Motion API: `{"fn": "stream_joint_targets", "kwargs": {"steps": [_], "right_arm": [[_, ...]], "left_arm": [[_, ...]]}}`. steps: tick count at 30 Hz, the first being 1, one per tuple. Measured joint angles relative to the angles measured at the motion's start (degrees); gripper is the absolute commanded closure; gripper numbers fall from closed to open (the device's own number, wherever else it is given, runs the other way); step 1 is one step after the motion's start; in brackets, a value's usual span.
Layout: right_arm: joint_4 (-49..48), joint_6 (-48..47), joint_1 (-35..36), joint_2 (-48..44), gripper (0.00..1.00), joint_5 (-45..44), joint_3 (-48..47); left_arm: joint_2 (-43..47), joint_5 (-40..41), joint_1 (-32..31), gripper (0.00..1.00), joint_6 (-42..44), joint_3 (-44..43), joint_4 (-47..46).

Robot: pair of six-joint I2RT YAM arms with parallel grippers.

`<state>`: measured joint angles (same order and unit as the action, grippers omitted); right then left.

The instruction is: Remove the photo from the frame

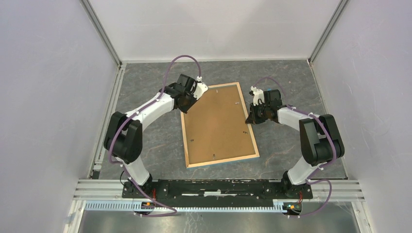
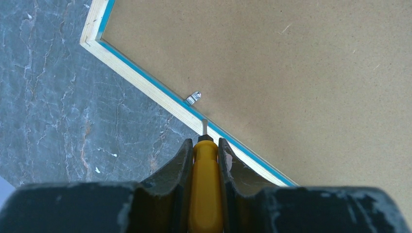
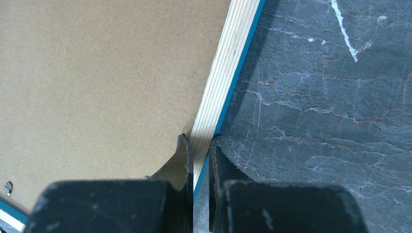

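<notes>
The frame (image 1: 219, 127) lay back-up, its front hidden against the table (image 1: 160, 141). At the frame's left rail, the yellow tool (image 2: 206, 184) ran off the wrist view's bottom edge, handle half buried between the left gripper's (image 2: 205, 144) fingers. From overhead, the frame's tabs (image 1: 214, 156) were mere specks.

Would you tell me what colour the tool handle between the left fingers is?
The tool handle is yellow, clearest in the left wrist view.

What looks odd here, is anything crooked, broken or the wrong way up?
The frame lies face down, brown back up, turned askew to the table edges. The left gripper holds a yellow-handled tool near a small metal tab; the right gripper pinches the frame's rim. Nothing looks broken or spilled.
</notes>
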<state>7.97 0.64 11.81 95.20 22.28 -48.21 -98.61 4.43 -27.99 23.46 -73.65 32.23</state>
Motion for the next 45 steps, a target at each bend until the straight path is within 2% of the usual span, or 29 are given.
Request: {"fn": "stream_joint_targets", "kwargs": {"steps": [26, 45], "right_arm": [[0.5, 0.0, -0.3, 0.5, 1.0, 0.8, -0.5], [0.8, 0.0, -0.7, 0.9, 1.0, 1.5, -0.8]], "left_arm": [[-5.7, 3.3, 0.2, 0.98, 0.5, -3.5, -4.1], [-5.6, -2.4, 1.0, 0.98, 0.2, -3.8, -4.7]]}}
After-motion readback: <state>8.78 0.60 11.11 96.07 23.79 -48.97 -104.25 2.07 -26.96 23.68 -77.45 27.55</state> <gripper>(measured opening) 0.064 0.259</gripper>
